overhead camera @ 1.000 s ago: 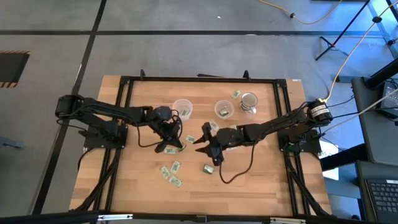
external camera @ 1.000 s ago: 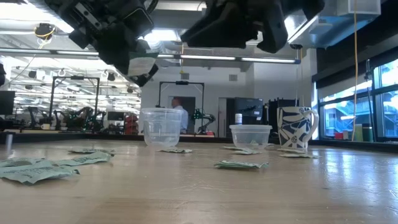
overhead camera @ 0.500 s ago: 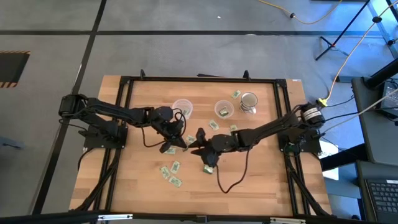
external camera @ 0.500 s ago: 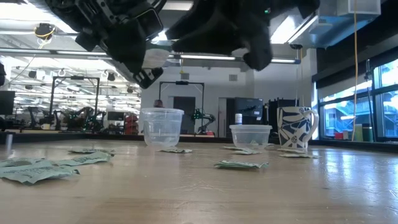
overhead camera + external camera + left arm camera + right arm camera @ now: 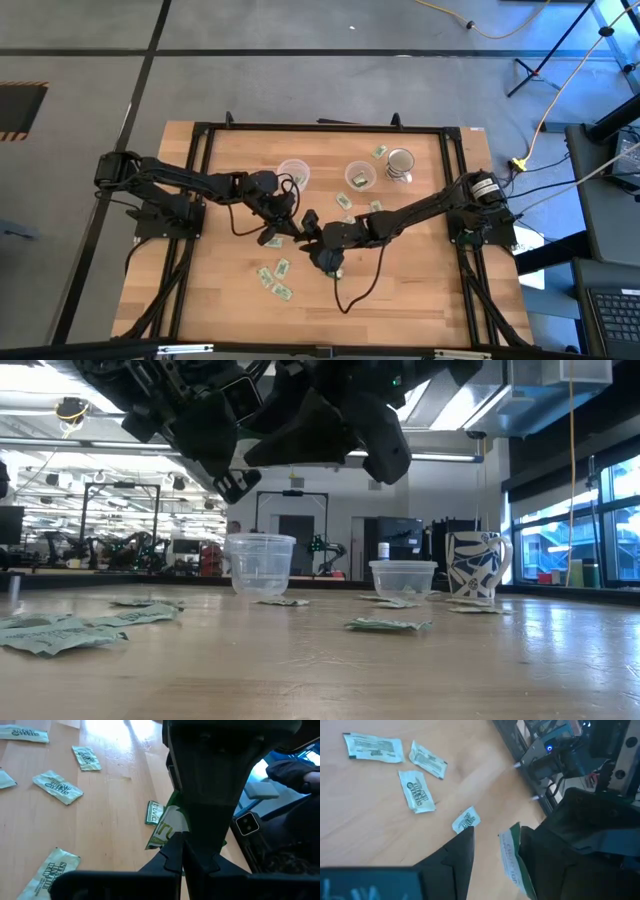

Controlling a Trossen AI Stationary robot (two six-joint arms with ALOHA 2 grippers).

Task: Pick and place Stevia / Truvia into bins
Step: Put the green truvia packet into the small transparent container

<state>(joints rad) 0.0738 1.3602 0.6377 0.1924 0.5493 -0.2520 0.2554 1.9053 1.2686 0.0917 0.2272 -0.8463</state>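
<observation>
Green-and-white sachets lie flat on the wood: a group near the near edge (image 5: 275, 280), more by the cups (image 5: 344, 201). Two clear cups (image 5: 293, 173) (image 5: 360, 176) stand toward the far edge. My left gripper (image 5: 278, 232) hangs above the table's middle, shut on one sachet (image 5: 167, 825). My right gripper (image 5: 305, 228) is open just to the right of it, fingers pointing left. In the right wrist view a sachet (image 5: 512, 855) stands edge-on between its fingers, close to one of them; whether that is the left gripper's sachet, I cannot tell. My left gripper pinches a sachet between its two shut fingers (image 5: 172, 857). The sachet's printed end (image 5: 165, 827) sticks out past the fingertips, lifted clear of the table. My right gripper has a sachet edge-on beside one finger, and its other finger (image 5: 455, 855) stands apart from it. Whether it touches the sachet, I cannot tell.
A patterned mug (image 5: 400, 162) stands beside the right cup. A black frame (image 5: 320, 128) rims the table. Loose sachets lie near the near edge (image 5: 60, 632) and in front of the cups (image 5: 388, 625). Bare wood (image 5: 420, 280) lies toward the near right.
My right gripper has travelled toward the table's left and now sits close against my left gripper. My left gripper has stayed nearly in place, still shut on its sachet. The sachets on the table have not moved.
</observation>
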